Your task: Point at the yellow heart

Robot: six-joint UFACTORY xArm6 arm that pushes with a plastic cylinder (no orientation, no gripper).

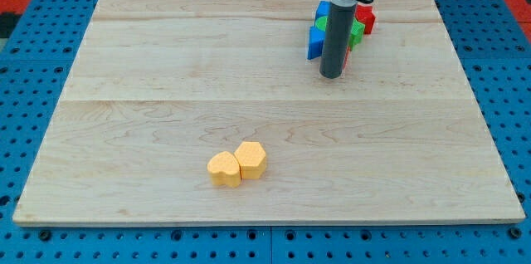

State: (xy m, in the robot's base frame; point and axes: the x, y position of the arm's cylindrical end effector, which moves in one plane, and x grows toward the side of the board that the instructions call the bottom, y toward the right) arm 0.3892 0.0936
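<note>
Camera view, taken from the view's left across to its right: we see a pale wooden desk [166, 65] lying on a blue pegboard [33, 90] whose holes show all around the board's edges.

Left of centre and toward the view's bottom, two yellow blocks sit touching each other. The one further left is the yellow heart [223, 168], its notch facing roughly toward the view's top. Pressed against its right side is a yellow hexagon-like block [250, 160], a little nearer the view's top.

Moving right, near the view's top we find our rod [336, 36], dark and upright, coming down from the arm's housing at the frame's upper edge. My tip [332, 75] rests at the board surface, well apart from the yellow heart, up and to the right of it.

Just behind the rod is a small cluster: a blue block [316, 41] on its left side, a green block [355, 31] on its right, and a red block [366, 20] furthest right. Their shapes are partly hidden by the rod.

We carry no pincer; the arm ends in the bare rod and holds nothing.
</note>
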